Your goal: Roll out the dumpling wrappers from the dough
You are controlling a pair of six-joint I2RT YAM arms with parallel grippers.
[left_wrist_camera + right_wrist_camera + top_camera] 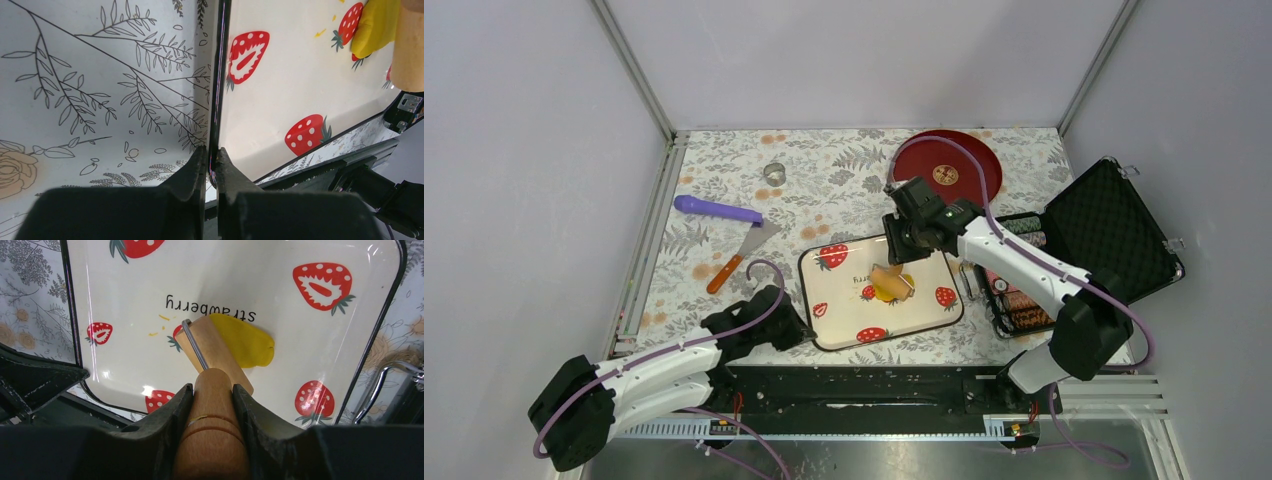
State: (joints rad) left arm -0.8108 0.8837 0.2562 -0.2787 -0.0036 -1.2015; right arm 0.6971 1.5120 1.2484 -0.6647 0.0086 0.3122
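Yellow dough [250, 342], flattened on tray [300, 315], lies partly under wooden roller [212, 352]. Right tool [211, 389] clamps roller handle. Left tool [211, 156] pinches tray rim.

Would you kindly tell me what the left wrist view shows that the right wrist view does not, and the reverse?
Only the left wrist view: a close view of the left gripper pinching the rim of the tray. Only the right wrist view: the right gripper clamped on the wooden roller, its drum at the edge of the dough, and the printed word strawberry. Both: tray, dough, wooden roller and red printed strawberries.
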